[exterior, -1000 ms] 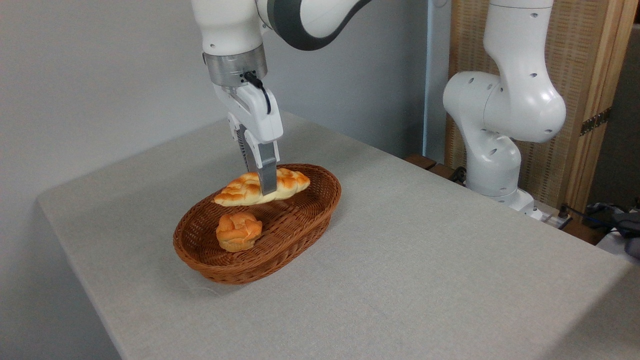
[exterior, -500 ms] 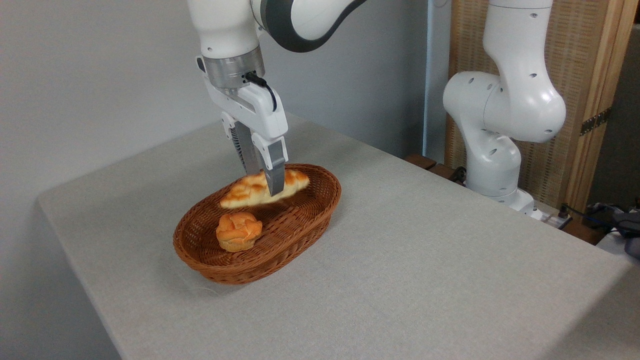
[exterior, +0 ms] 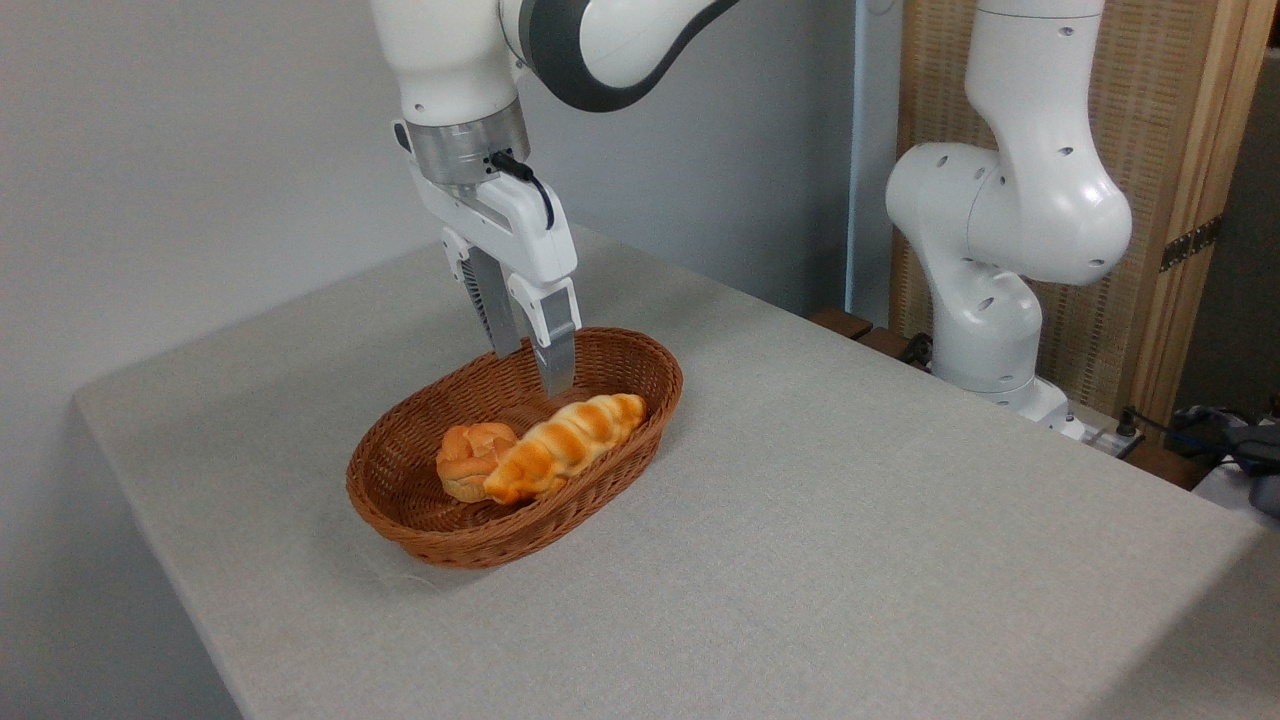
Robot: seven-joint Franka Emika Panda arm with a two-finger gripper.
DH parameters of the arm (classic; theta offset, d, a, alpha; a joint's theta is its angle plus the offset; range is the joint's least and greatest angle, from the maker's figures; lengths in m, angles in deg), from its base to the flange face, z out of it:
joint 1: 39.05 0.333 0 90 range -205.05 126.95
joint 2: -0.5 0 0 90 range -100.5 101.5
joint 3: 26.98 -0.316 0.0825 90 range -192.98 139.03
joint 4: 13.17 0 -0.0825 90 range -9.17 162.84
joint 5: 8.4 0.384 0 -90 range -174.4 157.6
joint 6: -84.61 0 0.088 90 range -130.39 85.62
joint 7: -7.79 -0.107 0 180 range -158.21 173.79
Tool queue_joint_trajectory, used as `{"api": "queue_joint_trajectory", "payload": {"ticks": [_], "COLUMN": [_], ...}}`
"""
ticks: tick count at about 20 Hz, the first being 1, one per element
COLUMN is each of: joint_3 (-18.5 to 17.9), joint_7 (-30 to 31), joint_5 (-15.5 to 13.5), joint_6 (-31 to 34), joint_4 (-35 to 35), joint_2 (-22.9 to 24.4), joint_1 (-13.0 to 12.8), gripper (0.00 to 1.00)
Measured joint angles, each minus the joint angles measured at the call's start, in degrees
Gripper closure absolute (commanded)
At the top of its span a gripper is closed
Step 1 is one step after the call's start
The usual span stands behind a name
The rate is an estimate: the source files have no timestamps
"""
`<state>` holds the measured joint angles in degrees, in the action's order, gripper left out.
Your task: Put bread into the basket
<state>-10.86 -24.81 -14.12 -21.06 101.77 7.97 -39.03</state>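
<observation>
The long braided bread (exterior: 566, 446) lies inside the reddish-brown wicker basket (exterior: 640, 365), along its right side, its lower end resting against a small round orange bun (exterior: 470, 463). My gripper (exterior: 532, 368) hangs just above the loaf's upper end, over the back of the basket. Its two fingers stand wide apart with nothing between them, so it is open and clear of the bread.
The basket sits on a grey cloth-covered table (exterior: 800, 500). The arm's white base (exterior: 1000, 250) stands at the table's far right edge, before a wooden screen. A grey wall lies behind. Cables show at the far right.
The gripper has opened and let go of the bread. The loaf dropped from mid-air into the basket and now lies beside the bun. The gripper stayed nearly in place.
</observation>
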Motion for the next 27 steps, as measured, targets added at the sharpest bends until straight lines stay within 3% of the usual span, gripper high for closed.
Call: {"api": "queue_joint_trajectory", "payload": {"ticks": [10,21,27], "joint_3": [-0.58,-7.95,-8.42], "joint_7": [0.0,-3.33,-3.46], "joint_5": [1.39,2.74,2.74], "joint_6": [-0.06,0.04,0.08], "joint_4": [-3.35,-5.44,-5.48], "joint_2": [0.54,0.89,0.92], "joint_1": [0.99,1.24,1.21], "gripper": [0.0,0.0,0.0]}}
